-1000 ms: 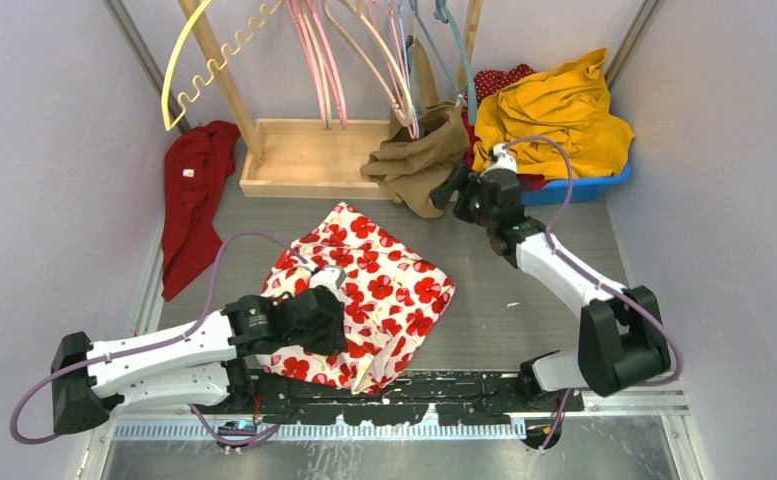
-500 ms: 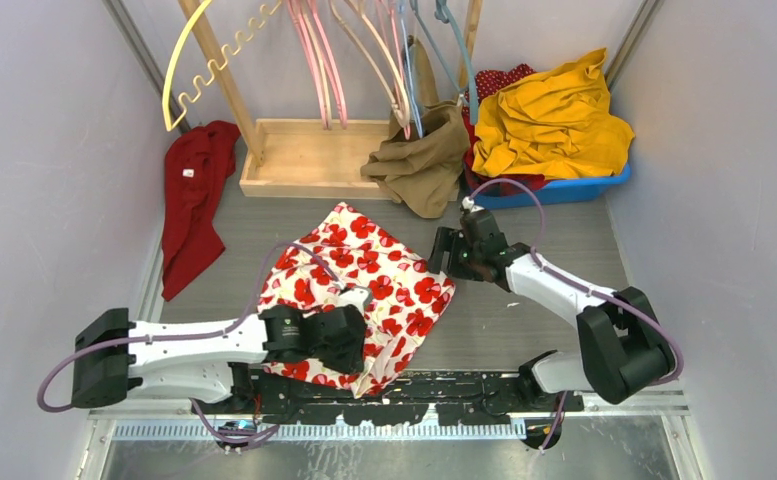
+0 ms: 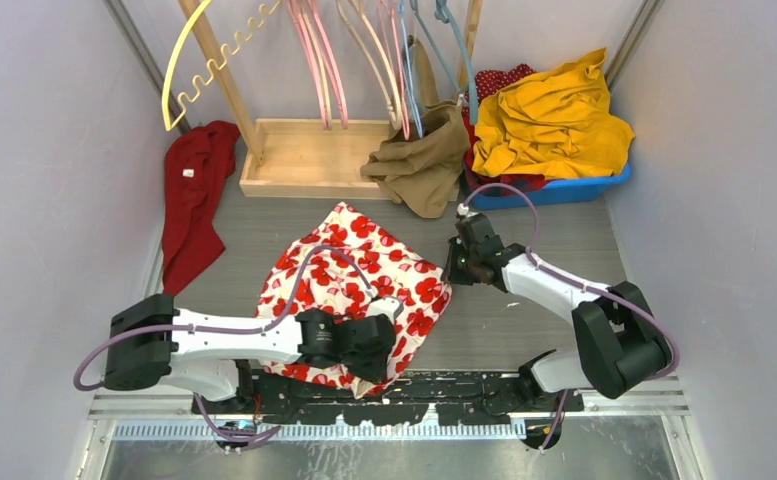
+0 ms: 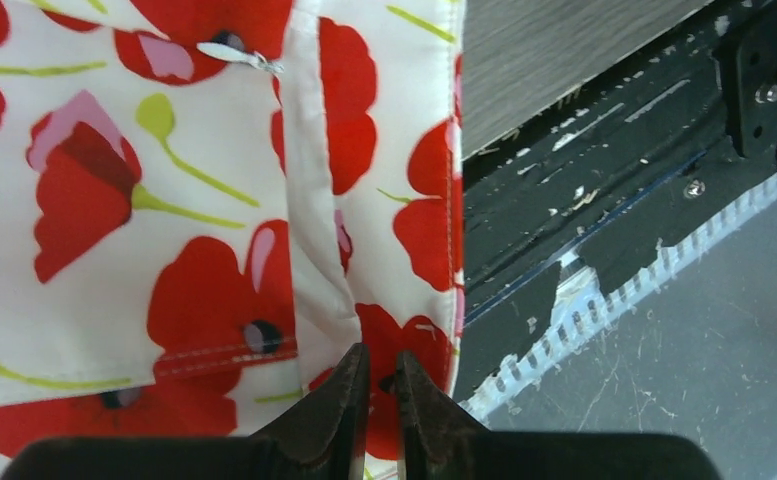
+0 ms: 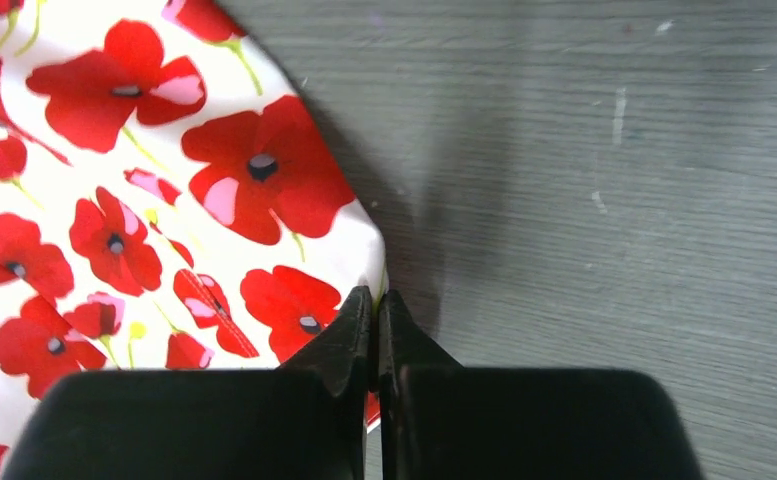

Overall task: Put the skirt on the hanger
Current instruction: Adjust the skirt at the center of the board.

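Left hand (image 4: 381, 372): fingers nearly together, over the near hem of the skirt (image 3: 364, 275).
Right hand (image 5: 375, 300): fingers pressed together at the skirt's corner; cannot tell if cloth is caught.
Skirt: poppy print, rumpled between both hands.
Tag (image 3: 188, 172): white, on the red garment (image 3: 189, 225) beyond the left hand; unreadable.
Worktop (image 3: 534, 320): grey, grained, scuffed.
Room: pale walls; hangers (image 3: 364, 60) beyond both hands.

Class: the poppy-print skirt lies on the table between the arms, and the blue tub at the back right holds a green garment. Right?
Wrong colour: the garment in the blue tub is mustard yellow, not green; the top external view shows it. The rest, about the skirt, stands.
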Robot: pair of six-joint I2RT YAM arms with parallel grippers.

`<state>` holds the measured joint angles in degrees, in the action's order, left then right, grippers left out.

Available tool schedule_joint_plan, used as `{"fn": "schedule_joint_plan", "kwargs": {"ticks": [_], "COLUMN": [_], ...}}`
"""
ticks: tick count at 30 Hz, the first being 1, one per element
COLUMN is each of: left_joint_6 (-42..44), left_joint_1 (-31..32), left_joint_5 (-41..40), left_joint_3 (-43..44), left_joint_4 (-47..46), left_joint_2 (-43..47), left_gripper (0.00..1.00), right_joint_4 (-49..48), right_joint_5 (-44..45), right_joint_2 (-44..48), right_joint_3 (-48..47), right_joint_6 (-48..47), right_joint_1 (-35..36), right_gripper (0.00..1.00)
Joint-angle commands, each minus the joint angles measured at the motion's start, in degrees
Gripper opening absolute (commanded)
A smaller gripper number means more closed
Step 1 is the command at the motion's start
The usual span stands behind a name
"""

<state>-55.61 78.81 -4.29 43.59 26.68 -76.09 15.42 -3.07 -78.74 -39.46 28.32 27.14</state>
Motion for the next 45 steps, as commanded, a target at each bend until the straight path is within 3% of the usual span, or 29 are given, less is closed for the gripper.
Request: {"fn": "schedule_joint_plan", "kwargs": {"ticks": [1,7,9,11,12,15,20,26,27,28,32,36,40,45], "left_joint_6": [-0.7,-0.2,-0.1,-0.1,-0.4,-1.9,-6.2,-11.2,-12.2,-13.2,-15.8,-17.1,-17.8,-18.1], "left_joint_1": [1.3,1.3,1.3,1.4,1.3,0.8,-4.5,-7.7,-8.3,-8.7,-10.6,-12.8,-13.7,-14.4], "left_joint_5": [0.0,-3.1,-4.5,-6.9,-8.2,-11.6,-14.8,-21.3,-22.3,-23.6,-25.1,-24.3,-21.8,-21.4], "left_joint_3": [3.7,5.1,5.3,5.4,5.4,3.8,-3.2,-9.3,-9.9,-10.5,-11.8,-11.9,-13.2,-14.8], "left_joint_4": [-1.1,4.9,6.6,8.9,10.6,14.7,17.7,22.2,23.4,24.5,26.1,26.6,24.2,21.9], "left_joint_2": [0.6,7.3,9.2,11.1,12.1,15.7,23.3,34.1,35.8,36.5,35.3,29.8,24.8,23.8], "left_gripper": [0.16,0.18,0.18,0.19,0.19,0.21,0.27,0.45,0.60,0.70,0.90,0.94,0.95,0.95], "right_joint_4": [-6.1,-12.0,-11.7,-8.3,-7.3,-1.2,12.6,19.1,19.3,19.0,20.3,20.7,18.3,15.2], "right_joint_5": [1.5,-1.1,-3.2,-4.2,-4.3,-2.7,1.4,10.2,11.8,13.4,27.0,39.3,43.9,44.3], "right_joint_2": [2.7,3.0,0.8,0.2,1.9,11.6,24.4,33.8,34.1,33.9,25.6,15.7,7.7,3.7], "right_joint_3": [1.4,4.0,2.1,-0.2,-0.2,-0.7,-2.2,1.1,1.4,1.6,-1.4,-5.4,-8.4,-9.4], "right_joint_6": [3.6,8.6,8.4,5.9,5.5,3.6,4.0,12.0,13.7,15.2,17.2,16.4,13.5,12.7], "right_joint_1": [-5.2,-18.3,-20.2,-20.1,-19.9,-17.4,-4.5,20.8,24.9,29.4,46.3,58.1,63.2,64.1], "right_gripper": [0.02,0.05,0.41,0.59,0.64,0.66,0.62,0.58,0.56,0.56,0.55,0.59,0.61,0.61]}}
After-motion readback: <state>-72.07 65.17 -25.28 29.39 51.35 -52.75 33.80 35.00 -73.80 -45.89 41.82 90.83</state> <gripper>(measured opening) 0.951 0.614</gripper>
